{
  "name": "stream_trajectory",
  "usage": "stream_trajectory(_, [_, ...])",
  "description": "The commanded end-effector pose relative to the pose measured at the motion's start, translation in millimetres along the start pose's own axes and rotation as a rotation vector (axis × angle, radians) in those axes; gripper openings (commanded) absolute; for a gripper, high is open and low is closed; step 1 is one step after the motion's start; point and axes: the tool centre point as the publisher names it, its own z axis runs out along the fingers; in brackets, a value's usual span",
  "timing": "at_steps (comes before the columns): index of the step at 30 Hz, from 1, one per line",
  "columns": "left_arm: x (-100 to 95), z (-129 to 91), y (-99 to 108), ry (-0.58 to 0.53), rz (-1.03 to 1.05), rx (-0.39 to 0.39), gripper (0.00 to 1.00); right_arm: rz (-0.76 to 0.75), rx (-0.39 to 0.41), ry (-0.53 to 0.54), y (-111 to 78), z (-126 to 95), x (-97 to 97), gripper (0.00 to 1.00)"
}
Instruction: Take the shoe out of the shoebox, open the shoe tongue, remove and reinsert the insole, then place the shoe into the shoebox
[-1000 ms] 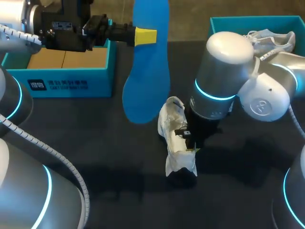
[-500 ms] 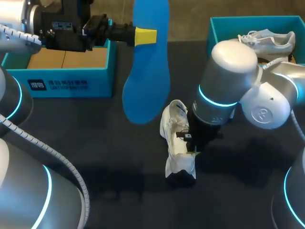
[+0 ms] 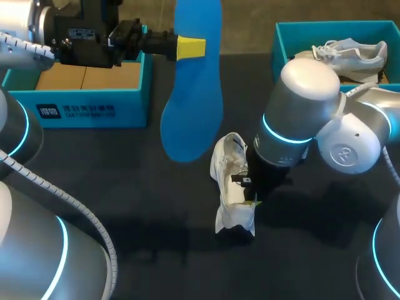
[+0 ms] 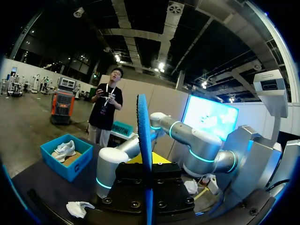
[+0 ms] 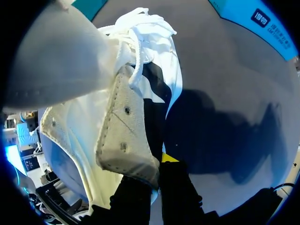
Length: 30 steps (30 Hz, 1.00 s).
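Head view, insole: the blue insole hangs in the upper middle of the frame, clamped near its upper end by the left end effector, with its lower end above the dark worktop.
Head view, shoe: the white shoe stands at the frame's centre, held by the right end effector. The empty shoebox sits at upper left.
Head view, risk: the insole hangs beside the shoe's opening, not over it. Lowered as it is, its tip would likely land on the worktop or the collar and buckle.
Left wrist view, grip: the insole runs edge-on between the fingers, which are closed on it.
Left wrist view, risk: the hold is narrow and near one end, so any push against the shoe could swivel the insole or pull it free.
Right wrist view, grip: the fingers pinch a grey padded flap of the shoe, and the laces bunch ahead of them.
Right wrist view, risk: soft fabric may slip out, letting the opening collapse or the shoe tip over. Loose laces could snag the insole.
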Motion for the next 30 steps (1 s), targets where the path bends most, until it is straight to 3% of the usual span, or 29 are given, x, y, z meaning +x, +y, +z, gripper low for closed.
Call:
stream_trajectory(1, [-0.4, 1, 0, 0.001, 0.0, 0.0, 0.0, 0.004, 0.002, 0.006, 1.9, 6, 2.1, 0.0])
stream_trajectory(5, [-0.4, 1, 0, 0.001, 0.0, 0.0, 0.0, -0.007, 0.005, 0.032, 0.8, 6, 3.1, 0.0])
stream_trajectory(6, [-0.4, 1, 0, 0.001, 0.0, 0.0, 0.0, -0.007, 0.005, 0.032, 0.6, 4, 3.4, 0.13])
stream_trajectory(8, [-0.4, 1, 0, 0.001, 0.0, 0.0, 0.0, -0.016, 0.003, 0.041, -0.1, 0, 4.4, 0.59])
stream_trajectory(9, [-0.4, 1, 0, 0.001, 0.0, 0.0, 0.0, -0.016, 0.004, 0.04, -0.4, -2, 4.7, 0.89])
stream_trajectory(10, [-0.4, 1, 0, 0.001, 0.0, 0.0, 0.0, -0.015, 0.004, 0.036, -0.5, -3, 5.0, 1.0])
stream_trajectory(18, [-0.4, 1, 0, 0.001, 0.0, 0.0, 0.0, -0.021, 0.016, 0.086, -1.7, -21, 7.3, 1.0])
stream_trajectory(30, [-0.4, 1, 0, 0.001, 0.0, 0.0, 0.0, -0.149, 0.068, 0.457, 1.4, -81, 0.5, 1.0])
